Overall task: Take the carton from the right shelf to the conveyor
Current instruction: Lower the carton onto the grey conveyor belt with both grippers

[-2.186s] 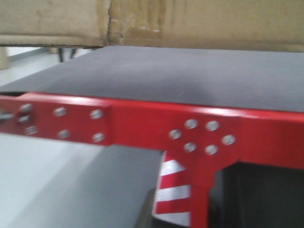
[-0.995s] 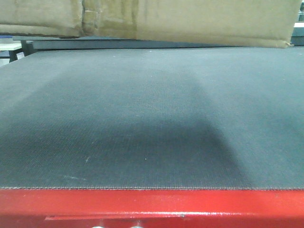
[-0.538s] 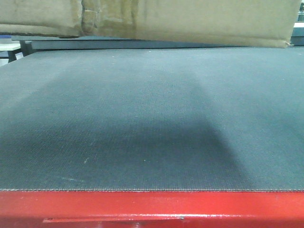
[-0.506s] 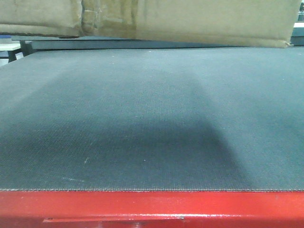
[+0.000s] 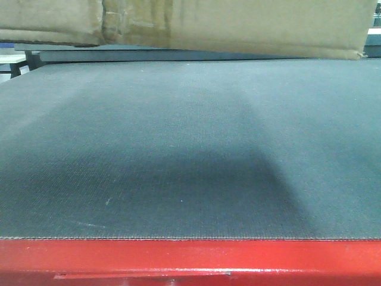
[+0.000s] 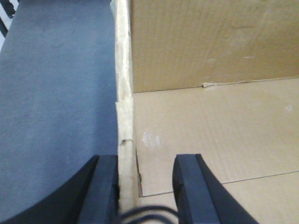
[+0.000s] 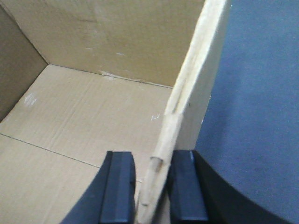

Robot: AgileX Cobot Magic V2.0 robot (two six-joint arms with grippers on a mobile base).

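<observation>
While the front camera looks low across the conveyor (image 5: 190,149), the carton (image 5: 238,24) stretches along the belt's far edge. Its long axis runs left to right, parallel with the glossy red front edge (image 5: 190,259). It is plain brown cardboard and turns a long side toward the viewer. A creased vertical seam (image 5: 106,24) breaks that side near the left. Its top and left end are cut off by the picture, and only its lower right corner shows. A dark strip lies under its bottom edge, so I cannot tell whether it rests on the belt or hangs just above. A broad shadow (image 5: 196,190) darkens the belt's middle, toward the front edge.

Both wrist cameras look down into the carton's open top, onto its bare floor. The left gripper (image 6: 145,161) straddles the left wall. Its outer finger (image 6: 105,186) touches the cardboard and its inner finger (image 6: 187,186) stands apart from it, so this claw is released. The right gripper (image 7: 150,156) is clenched on the right wall, with a black finger against each face. Grey belt lies just outside each wall. The finger bases are cut off at the pictures' lower edges.
</observation>
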